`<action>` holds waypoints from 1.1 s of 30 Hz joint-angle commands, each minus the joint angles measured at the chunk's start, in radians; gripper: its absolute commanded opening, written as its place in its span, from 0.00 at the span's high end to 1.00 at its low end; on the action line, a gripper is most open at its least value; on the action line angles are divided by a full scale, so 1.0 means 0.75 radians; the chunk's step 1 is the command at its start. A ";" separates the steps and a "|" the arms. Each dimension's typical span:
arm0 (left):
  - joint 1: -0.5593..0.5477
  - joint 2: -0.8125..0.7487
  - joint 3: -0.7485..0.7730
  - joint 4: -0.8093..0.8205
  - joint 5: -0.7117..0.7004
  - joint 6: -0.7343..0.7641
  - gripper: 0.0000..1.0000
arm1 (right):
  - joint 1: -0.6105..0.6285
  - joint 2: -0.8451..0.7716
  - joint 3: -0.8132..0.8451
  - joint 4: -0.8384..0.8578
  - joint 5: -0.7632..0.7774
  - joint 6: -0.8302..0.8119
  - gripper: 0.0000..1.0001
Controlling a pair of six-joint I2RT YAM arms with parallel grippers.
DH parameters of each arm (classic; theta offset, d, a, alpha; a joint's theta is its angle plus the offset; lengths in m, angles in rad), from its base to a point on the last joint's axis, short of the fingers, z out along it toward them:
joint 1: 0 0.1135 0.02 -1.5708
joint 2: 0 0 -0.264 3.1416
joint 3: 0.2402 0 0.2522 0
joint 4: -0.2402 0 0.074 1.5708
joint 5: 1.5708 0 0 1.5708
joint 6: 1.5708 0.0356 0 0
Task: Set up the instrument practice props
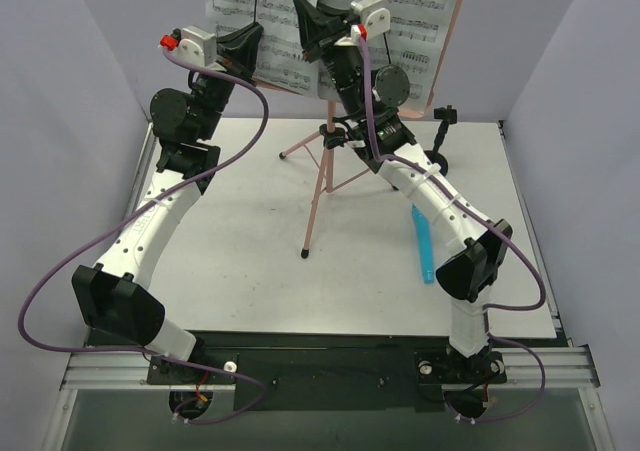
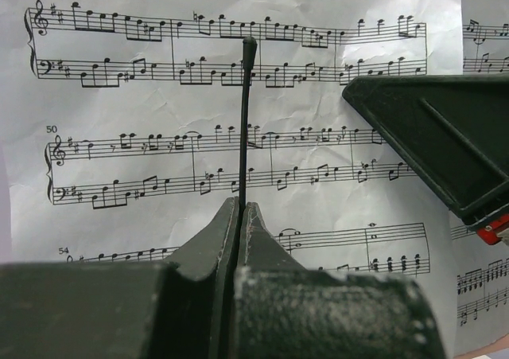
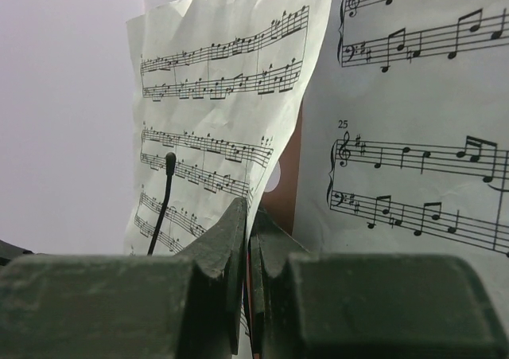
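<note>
Fingers of the left gripper (image 2: 241,206) are clamped together on the lower end of a thin black rod (image 2: 246,120). It stands upright, long axis vertical, just in front of the left page (image 2: 119,104). Right gripper (image 3: 248,209) has its fingers together at that page's inner edge; whether paper is nipped between them cannot be told. Both sheets sit on the stand (image 3: 288,192), with the right page (image 3: 413,152) alongside.

Judgement: the pages are placed. The rod looks like a page retainer, and the coming move turns on it closing toward the sheet beyond the fingers.

Only the top view shows the remainder. The mic (image 1: 424,243) lies flat on the table (image 1: 250,271), long axis near-to-far, just beside the right arm's elbow, so that arm is nearer. The mic stand (image 1: 441,136) is upright at far right, apart from the mic. Only the right wrist view shows the stand between the pages.
</note>
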 commanded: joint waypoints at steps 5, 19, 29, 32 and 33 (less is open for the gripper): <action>0.008 -0.075 0.027 0.118 0.008 -0.035 1.00 | 0.006 0.033 0.107 0.150 -0.002 -0.026 1.00; 0.014 -0.067 0.021 0.132 0.012 -0.053 0.56 | 0.004 0.027 0.099 0.152 -0.045 -0.036 1.00; 0.027 -0.095 -0.012 0.143 0.006 -0.055 0.51 | 0.006 -0.086 -0.030 0.197 -0.121 -0.016 0.64; 0.029 -0.108 -0.029 0.143 0.006 -0.059 0.51 | 0.006 -0.180 -0.130 0.199 -0.152 -0.010 0.58; 0.031 -0.112 -0.037 0.145 0.004 -0.059 0.51 | 0.006 -0.206 -0.153 0.199 -0.160 -0.009 0.56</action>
